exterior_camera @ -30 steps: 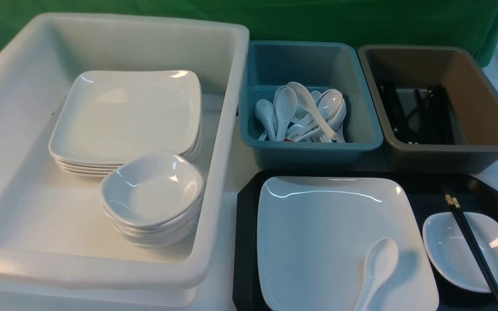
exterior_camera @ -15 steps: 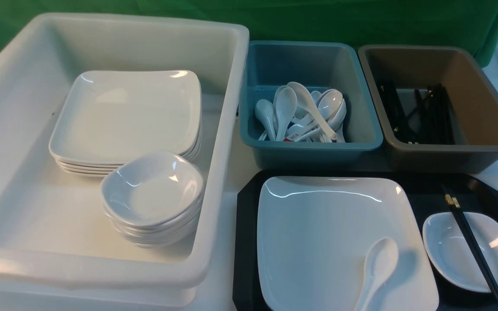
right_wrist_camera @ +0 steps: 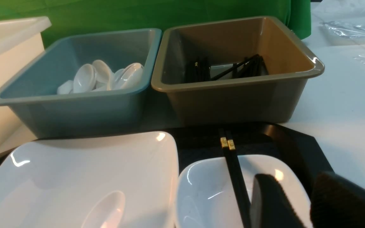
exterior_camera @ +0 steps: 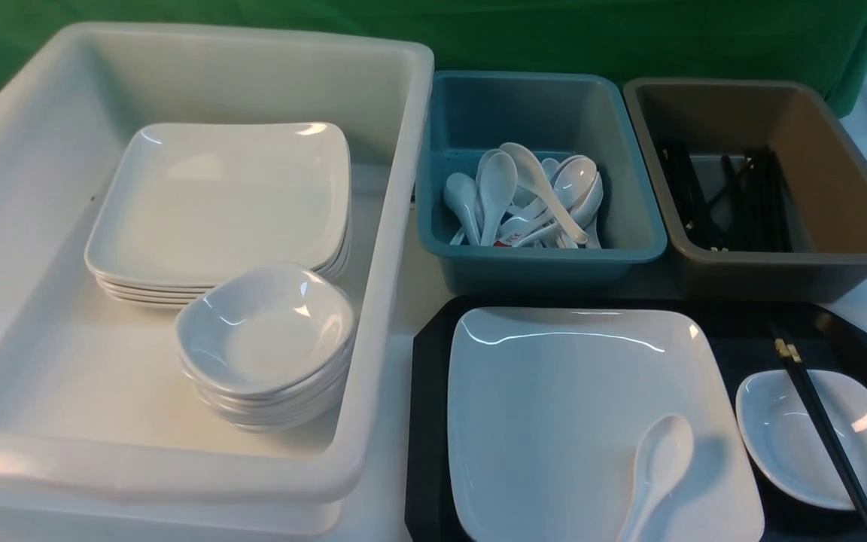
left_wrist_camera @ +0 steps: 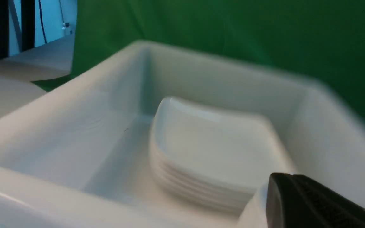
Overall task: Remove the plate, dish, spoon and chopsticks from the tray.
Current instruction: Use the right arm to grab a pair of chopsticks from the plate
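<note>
The black tray [exterior_camera: 422,421] lies at the near right. On it sits the large white plate [exterior_camera: 569,406], with the white spoon [exterior_camera: 655,467] lying in its near right corner. The small dish [exterior_camera: 787,444] rests to the right of the plate, and the black chopsticks [exterior_camera: 817,410] lie across it. Neither gripper shows in the front view. In the right wrist view my right gripper [right_wrist_camera: 295,179] is open and empty, hanging short of the dish [right_wrist_camera: 204,190] and the chopsticks [right_wrist_camera: 234,171]. My left gripper [left_wrist_camera: 277,177] is shut and empty by the white bin.
A big white bin [exterior_camera: 396,226] on the left holds a stack of plates [exterior_camera: 223,203] and a stack of dishes [exterior_camera: 268,331]. Behind the tray stand a teal bin [exterior_camera: 433,188] of spoons and a brown bin [exterior_camera: 840,165] of chopsticks.
A dark bit at the front view's lower left edge has slipped out of sight. The tray and everything on it have stayed put.
</note>
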You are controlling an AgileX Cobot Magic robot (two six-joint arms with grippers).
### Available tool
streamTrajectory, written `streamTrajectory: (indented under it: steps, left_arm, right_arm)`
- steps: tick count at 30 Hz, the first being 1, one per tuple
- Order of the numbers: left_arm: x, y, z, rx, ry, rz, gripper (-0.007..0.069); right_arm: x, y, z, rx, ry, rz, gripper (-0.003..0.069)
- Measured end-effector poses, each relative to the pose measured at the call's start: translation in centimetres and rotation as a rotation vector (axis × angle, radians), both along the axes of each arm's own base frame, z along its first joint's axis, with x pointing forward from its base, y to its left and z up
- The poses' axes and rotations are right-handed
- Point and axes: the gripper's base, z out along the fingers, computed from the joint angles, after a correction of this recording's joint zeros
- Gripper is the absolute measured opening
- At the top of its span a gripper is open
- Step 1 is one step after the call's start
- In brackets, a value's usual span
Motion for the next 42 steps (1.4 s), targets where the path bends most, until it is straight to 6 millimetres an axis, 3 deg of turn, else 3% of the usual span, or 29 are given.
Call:
streamTrajectory:
  steps: [3,8,13,14,16,19,26,30,38,42]
  left_arm:
    - [-0.2,0.6,1.1,-0.231,-0.136,0.029,0.0008]
    - [-0.5,0.6,2.7,-0.321,-0.189,0.009,0.0008]
    - [0.2,-1.1,9.3,0.026,0.045,-0.153,0.0008]
    - [0.5,-1.4,9.8,0.084,0.106,-0.185,0.0008]
    - [2.1,-2.5,11.8,0.283,0.276,-0.322,0.0008]
    - [4.3,-4.3,12.4,0.402,0.452,-0.51,0.0008]
    - [8.3,-8.6,11.8,0.51,0.529,-0.725,0.0008]
    - [9.0,-10.1,11.0,0.527,0.554,-0.788,0.0008]
    - [9.0,-10.2,11.0,0.544,0.546,-0.793,0.0008]
    - [9.0,-10.2,11.0,0.538,0.545,-0.798,0.0008]
  right_arm:
    - [0.0,0.0,0.0,0.0,0.0,0.0,0.024]
    - [0.0,0.0,0.0,0.0,0.0,0.0,0.024]
    - [0.0,0.0,0.0,0.0,0.0,0.0,0.024]
    - [0.0,0.0,0.0,0.0,0.0,0.0,0.024]
    - [0.0,0.0,0.0,0.0,0.0,0.0,0.024]
    - [0.0,0.0,0.0,0.0,0.0,0.0,0.024]
    - [0.0,0.0,0.0,0.0,0.0,0.0,0.024]
    - [0.0,0.0,0.0,0.007,0.0,-0.001,0.024]
    - [0.1,0.1,1.2,0.375,-0.109,-0.024,0.024]
    - [0.1,0.0,1.9,0.418,-0.19,-0.014,0.024]
